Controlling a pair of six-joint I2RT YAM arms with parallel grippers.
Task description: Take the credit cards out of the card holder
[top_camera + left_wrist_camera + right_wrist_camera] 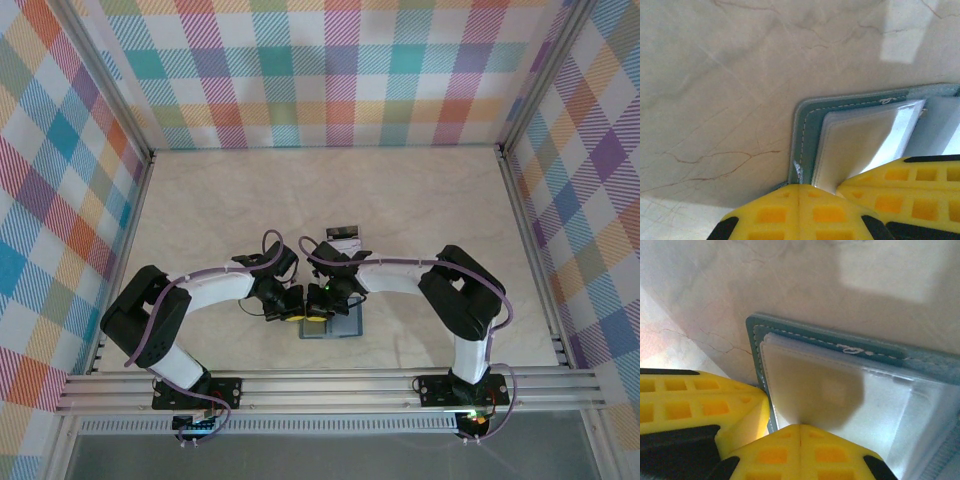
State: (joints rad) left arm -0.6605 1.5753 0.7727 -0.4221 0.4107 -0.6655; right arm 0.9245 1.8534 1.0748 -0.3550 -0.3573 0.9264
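- Teal-blue leather with white stitching is forming the rim of the card holder (756, 335), which is lying open and flat on the pale marbled bench (420, 200).
- From above, the holder is sitting near the front edge of the bench, midway between the two arm bases. Its grey-blue inside is showing just under the right wrist.
- A clear plastic sleeve (850, 400) is lying on the holder's inner face, just inside the stitched rim.
- Something pale is showing through the sleeve in the left wrist view, but it is too blurred to name.
- The left tool (799, 189) is holding its yellow fingers pressed together. The tips are touching the holder's left side, where the teal rim meets the sleeve's edge.
- The right tool (800, 429) is also holding its yellow fingers together, with the tips resting on the left part of the sleeve.
- I cannot tell whether either tool is pinching a thin layer of plastic between its tips.
- The two tools are sitting just beside each other, and each wrist view is catching the other tool's yellow fingers (700, 410) at its side.
- In the top view, both arms are bending inward and meeting over the holder's left part.
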